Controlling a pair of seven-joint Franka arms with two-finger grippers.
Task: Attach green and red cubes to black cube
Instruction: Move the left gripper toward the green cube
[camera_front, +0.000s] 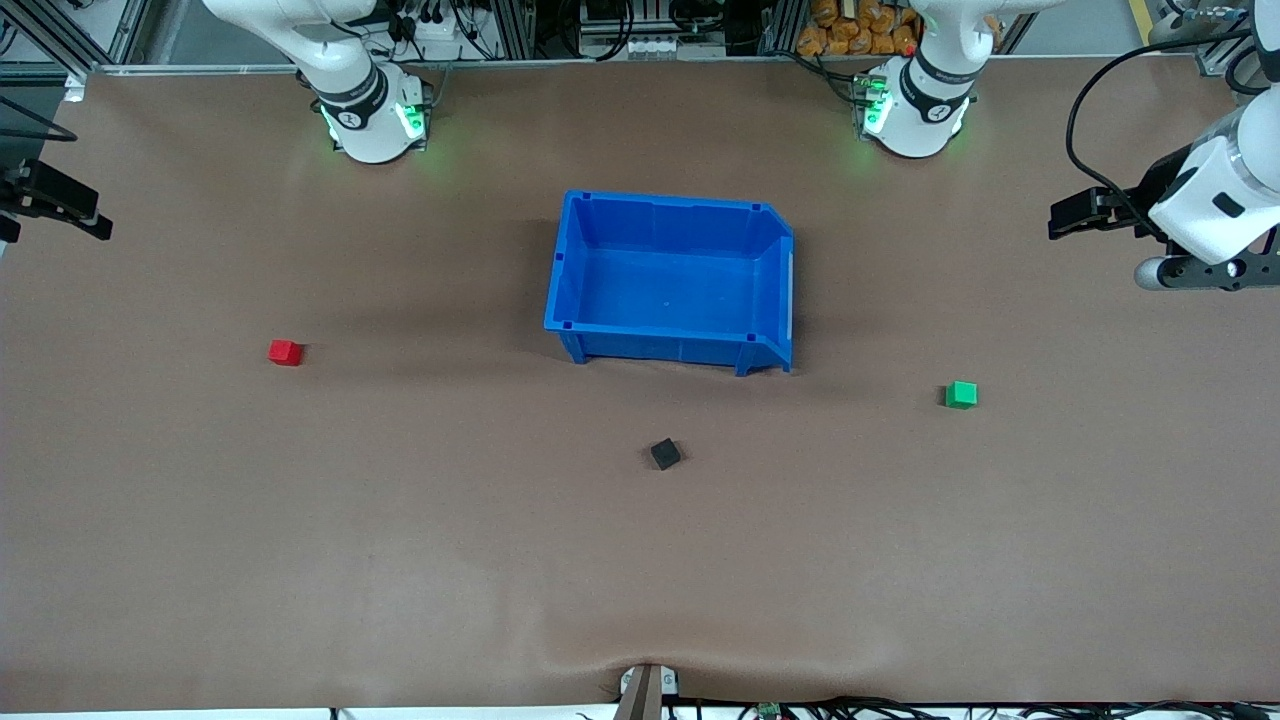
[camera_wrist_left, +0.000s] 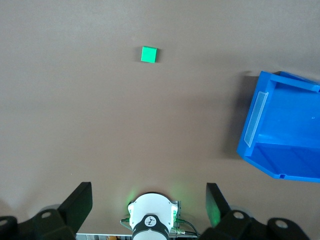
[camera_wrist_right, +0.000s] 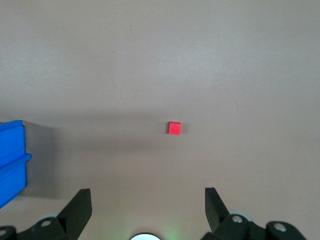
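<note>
Front view is showing the black cube (camera_front: 665, 454) sitting at six o'clock from the blue bin (camera_front: 670, 280), red cube (camera_front: 285, 352) at nine, green cube (camera_front: 961, 394) at four. Left gripper (camera_wrist_left: 148, 202) and right gripper (camera_wrist_right: 148, 202) are hanging wide apart, holding nothing.

The counter (camera_front: 400, 560) is covered in a plain brown mat, a bit rippled at the front edge. Sitting right on it: a blue bin (camera_front: 672, 278) dead center, open top. The black cube (camera_front: 665, 454) is at about 6 o'clock from the bin, nearer the front camera and turned a bit askew. The red cube (camera_front: 285, 352) is way off toward the right arm's end, and the green cube (camera_front: 961, 394) toward the left arm's end, all well apart.
</note>
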